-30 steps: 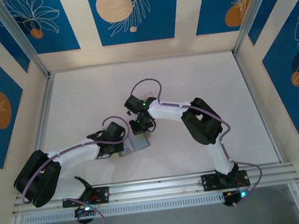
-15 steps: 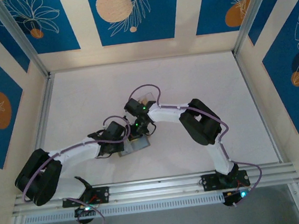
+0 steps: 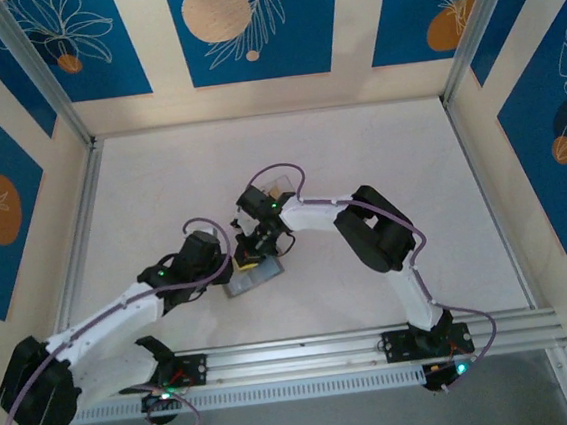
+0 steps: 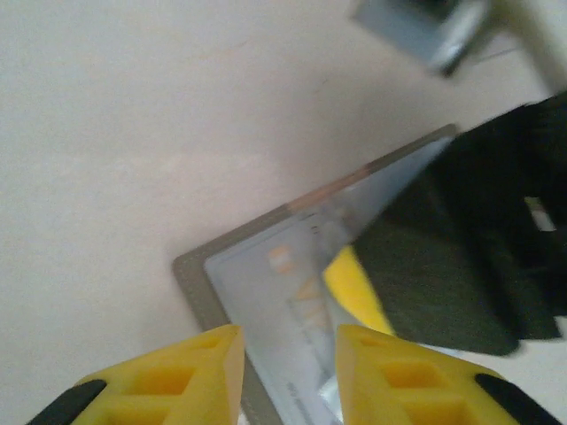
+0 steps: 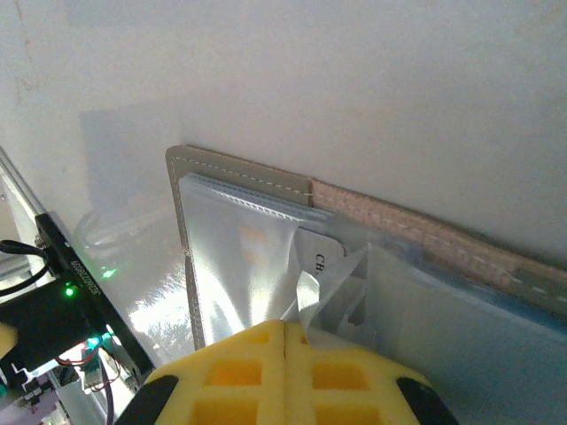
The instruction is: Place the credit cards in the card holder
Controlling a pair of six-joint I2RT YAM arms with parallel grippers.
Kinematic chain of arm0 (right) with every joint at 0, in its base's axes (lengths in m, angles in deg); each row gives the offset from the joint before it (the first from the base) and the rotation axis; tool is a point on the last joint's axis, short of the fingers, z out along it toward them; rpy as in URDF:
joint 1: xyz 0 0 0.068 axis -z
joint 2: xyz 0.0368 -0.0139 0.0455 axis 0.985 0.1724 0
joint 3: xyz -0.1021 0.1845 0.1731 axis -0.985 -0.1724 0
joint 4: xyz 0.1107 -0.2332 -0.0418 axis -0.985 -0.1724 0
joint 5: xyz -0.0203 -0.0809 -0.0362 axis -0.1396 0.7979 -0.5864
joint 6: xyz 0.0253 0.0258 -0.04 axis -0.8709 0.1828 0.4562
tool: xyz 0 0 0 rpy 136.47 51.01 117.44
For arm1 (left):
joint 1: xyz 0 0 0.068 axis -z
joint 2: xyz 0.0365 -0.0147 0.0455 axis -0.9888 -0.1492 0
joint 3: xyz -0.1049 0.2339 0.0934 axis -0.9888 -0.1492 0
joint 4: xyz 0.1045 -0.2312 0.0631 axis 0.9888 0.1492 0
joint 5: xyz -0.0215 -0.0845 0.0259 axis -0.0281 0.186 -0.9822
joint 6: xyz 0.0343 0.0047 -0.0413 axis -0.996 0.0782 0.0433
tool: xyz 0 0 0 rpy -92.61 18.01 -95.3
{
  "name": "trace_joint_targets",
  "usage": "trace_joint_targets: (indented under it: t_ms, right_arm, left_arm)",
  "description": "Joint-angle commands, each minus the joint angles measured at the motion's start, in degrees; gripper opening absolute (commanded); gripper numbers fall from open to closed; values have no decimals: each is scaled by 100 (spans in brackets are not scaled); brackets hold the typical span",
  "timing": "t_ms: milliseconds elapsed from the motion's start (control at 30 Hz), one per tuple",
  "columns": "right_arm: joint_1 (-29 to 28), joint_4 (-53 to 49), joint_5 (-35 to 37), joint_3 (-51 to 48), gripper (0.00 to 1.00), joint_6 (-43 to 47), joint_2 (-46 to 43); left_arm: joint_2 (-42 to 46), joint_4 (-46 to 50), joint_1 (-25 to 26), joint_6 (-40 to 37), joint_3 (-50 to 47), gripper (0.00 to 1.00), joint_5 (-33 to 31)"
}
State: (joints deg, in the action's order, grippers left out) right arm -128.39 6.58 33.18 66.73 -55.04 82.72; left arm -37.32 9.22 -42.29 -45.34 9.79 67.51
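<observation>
Pale white counter (image 3: 379, 163) carries the open flat grey folding card holder (image 4: 197, 282), lying diagonally just ahead of the parted, empty left end effector (image 4: 288, 359), while the clenched right end effector (image 5: 283, 341) touches its clear sleeve (image 5: 239, 239) over a pale credit card (image 5: 321, 252).

The card holder (image 3: 253, 279) lies open on the desk (image 3: 358, 155), near its middle. The left hand (image 3: 232, 271) is at its left edge and the right hand (image 3: 259, 257) over its far side. A credit card (image 5: 321, 258) sits inside.
</observation>
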Motion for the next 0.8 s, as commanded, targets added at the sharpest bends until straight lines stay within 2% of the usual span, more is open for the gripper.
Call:
trace_joint_targets:
  t_ms: [0,133,333,467,633,767]
  right_arm:
    - [54,-84,-118,97,1,-115,197]
    - [94,-110,-215,142,2,-143,271]
    - [131,-75,-366,131,2,-152,280]
    - [139,-66,-420,105,2,-130,263]
    - [147,-84,-438,104,2,-93,236]
    - [156,-141,-440,164,2,-56,223]
  left_arm:
    - [35,-75,100,-433,-88,36,734]
    - [-455,-245,404,-714,39,39,1042]
    - [-1020,-567,604,-796,11,43,820]
    - [-1357,-670,626,-802,40,43,538]
    - [-1630,-678,635,-801,96,35,273]
    - [-1783,-684,643,-768,116,24,242]
